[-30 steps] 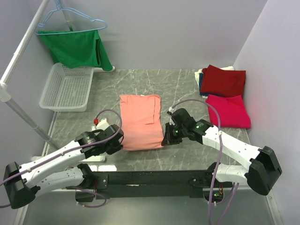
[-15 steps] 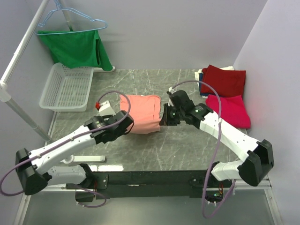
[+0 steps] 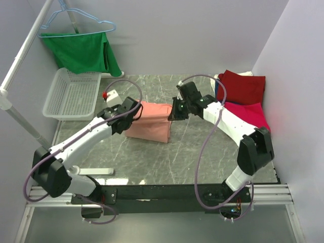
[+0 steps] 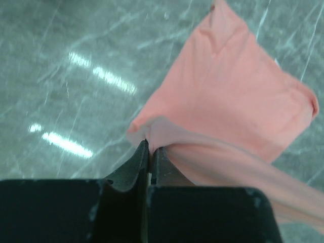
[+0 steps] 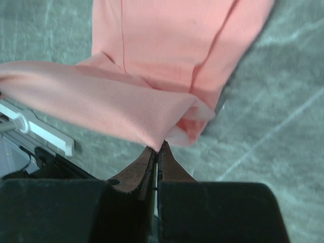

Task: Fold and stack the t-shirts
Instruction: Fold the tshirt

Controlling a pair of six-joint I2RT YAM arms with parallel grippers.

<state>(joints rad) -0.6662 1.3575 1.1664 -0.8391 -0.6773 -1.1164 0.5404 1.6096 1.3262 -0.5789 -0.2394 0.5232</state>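
Note:
The salmon-pink t-shirt (image 3: 152, 121) lies mid-table, its near half lifted and carried over its far half. My left gripper (image 3: 135, 112) is shut on the shirt's left corner, seen in the left wrist view (image 4: 150, 132). My right gripper (image 3: 173, 114) is shut on its right corner, seen in the right wrist view (image 5: 159, 139). The cloth stretches between the two grippers. The dark red t-shirt (image 3: 242, 87) lies folded at the back right. The crimson-pink t-shirt (image 3: 247, 117) lies folded just in front of it.
A white mesh basket (image 3: 72, 94) stands at the back left. A green garment (image 3: 82, 52) hangs on a light-blue wire hanger (image 3: 76, 21) above it. A slanted white rail (image 3: 20, 66) runs along the left side. White cloth (image 3: 216, 81) shows under the dark red shirt.
Both grippers have carried the salmon-pink shirt's near edge away from the front, over toward its far edge, so the shirt now shows about half its earlier length.

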